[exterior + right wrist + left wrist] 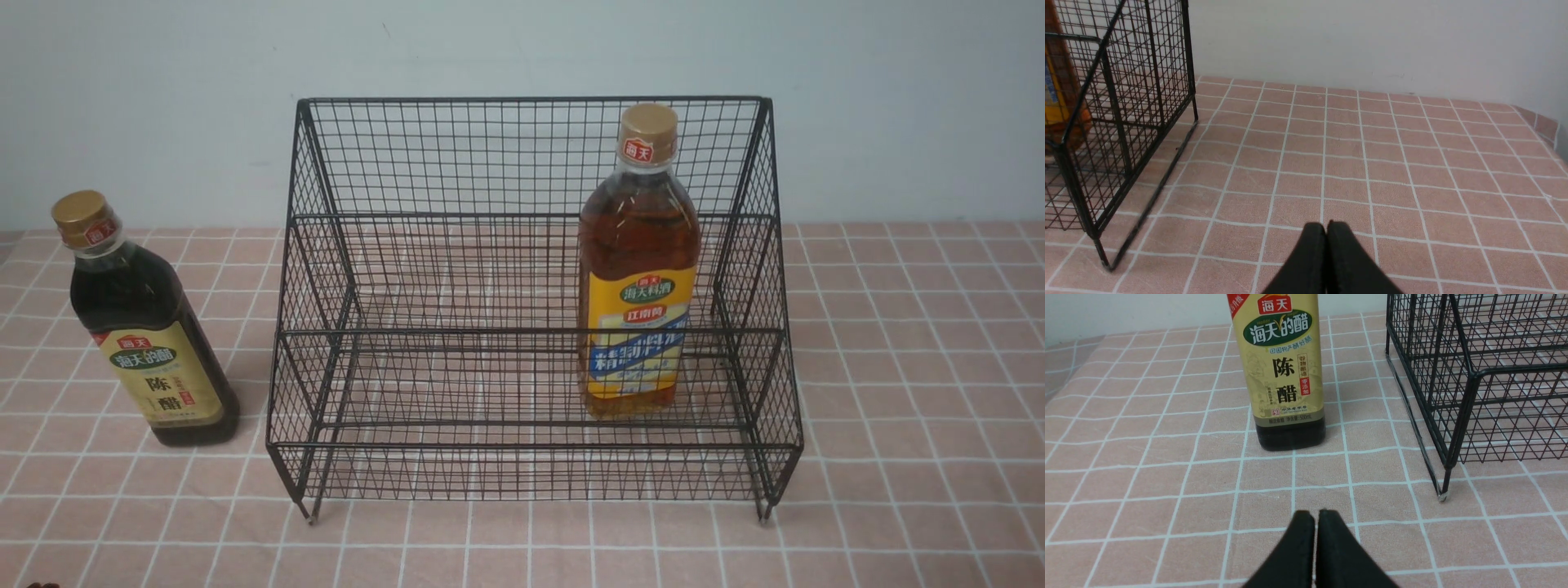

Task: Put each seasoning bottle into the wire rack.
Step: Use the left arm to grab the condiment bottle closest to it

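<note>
1. Amber bottle (639,286): upright inside the wire rack (522,332), toward the rack's right side.
2. Dark bottle (155,327): standing on the tiled-pattern worktop (522,543), outside the rack, near its left side; gold cap (82,216) fitted.
3. Left tool (1316,516): clenched, tips together, grasping nothing; apart from the dark bottle.
4. Right tool (1326,226): clenched, likewise grasping nothing, apart from the rack.

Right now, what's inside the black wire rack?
The wire rack holds one bottle of amber liquid, standing upright in its right half. Mesh crosses the bottle's lower part, and the bottle covers the mesh directly behind it.
</note>
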Controlling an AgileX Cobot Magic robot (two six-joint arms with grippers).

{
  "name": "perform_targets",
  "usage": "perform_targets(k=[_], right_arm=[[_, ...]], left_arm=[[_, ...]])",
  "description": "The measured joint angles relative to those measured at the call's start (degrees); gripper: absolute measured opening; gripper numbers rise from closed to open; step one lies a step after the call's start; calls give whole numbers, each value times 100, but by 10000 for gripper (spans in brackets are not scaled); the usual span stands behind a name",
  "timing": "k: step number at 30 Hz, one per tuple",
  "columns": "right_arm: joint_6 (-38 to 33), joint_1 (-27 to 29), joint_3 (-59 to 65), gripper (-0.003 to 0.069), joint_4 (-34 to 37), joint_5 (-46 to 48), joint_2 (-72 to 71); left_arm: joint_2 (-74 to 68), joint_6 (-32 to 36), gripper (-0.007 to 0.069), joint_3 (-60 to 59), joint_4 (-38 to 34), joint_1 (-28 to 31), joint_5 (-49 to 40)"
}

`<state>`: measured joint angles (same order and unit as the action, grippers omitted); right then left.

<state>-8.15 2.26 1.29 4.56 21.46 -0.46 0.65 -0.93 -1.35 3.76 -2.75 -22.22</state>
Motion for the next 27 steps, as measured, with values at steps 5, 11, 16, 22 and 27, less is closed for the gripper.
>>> perform_targets(k=[5, 11, 16, 22, 27], right_arm=[[58, 0, -6, -13, 37, 22, -17], [400, 0, -6, -13, 106, 27, -17], [423, 0, -6, -13, 106, 27, -19], [423, 0, -6, -15, 112, 27, -19], [423, 0, -6, -15, 117, 27, -19]], left_arm=[[0, 0, -7, 0, -5, 0, 0], [0, 0, -7, 0, -5, 0, 0], [0, 0, -7, 0, -5, 0, 0], [0, 0, -7, 0, -5, 0, 0], [0, 0, -7, 0, -5, 0, 0]])
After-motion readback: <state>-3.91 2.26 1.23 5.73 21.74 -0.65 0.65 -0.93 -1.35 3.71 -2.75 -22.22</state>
